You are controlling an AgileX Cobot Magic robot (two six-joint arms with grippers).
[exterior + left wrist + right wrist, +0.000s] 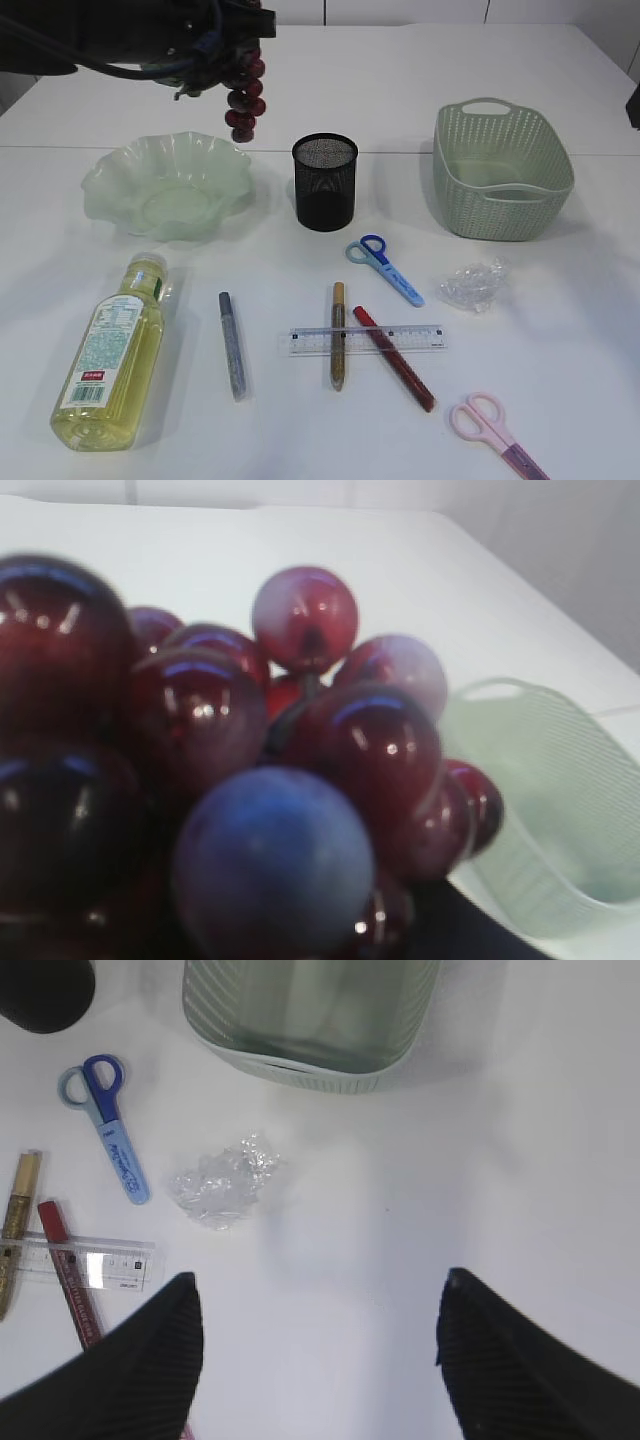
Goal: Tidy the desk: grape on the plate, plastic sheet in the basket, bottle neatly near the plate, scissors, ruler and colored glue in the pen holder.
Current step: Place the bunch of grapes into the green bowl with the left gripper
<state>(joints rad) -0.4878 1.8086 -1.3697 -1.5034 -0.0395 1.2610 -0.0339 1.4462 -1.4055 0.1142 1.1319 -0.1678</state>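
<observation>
Grape bunch [243, 95] hangs off the desk [300, 100] at the 11 o'clock part of the exterior view, clamped in the fingers of the left gripper [215, 55], above and just behind the rim of the plate [105, 180]. In the left wrist view the dark red grapes [230, 770] fill most of the frame; the fingers themselves are hidden there. The pale green wavy plate holds nothing.

Black mesh pen holder [325, 181] stands upright at 12 o'clock of centre, between the plate and the green basket [500, 175] at 2 o'clock. Crumpled plastic sheet [473, 285] lies on the desk at 6 o'clock of the basket, apart from it. Bottle [110, 355] lies on its side at 8 o'clock, cap towards the plate.

Blue scissors [385, 270] lie near centre; pink scissors [495, 430] lie at 5 o'clock. Clear ruler [410, 339] lies flat with the gold glue stick [338, 335] and the red glue stick [395, 358] crossing it. Silver glue stick [232, 345] lies apart, at 9 o'clock of the ruler.

Right gripper [320, 1335] hovers over bare desk with fingers [150, 1360] wide apart, holding nothing; the plastic sheet lies at its 11 o'clock
</observation>
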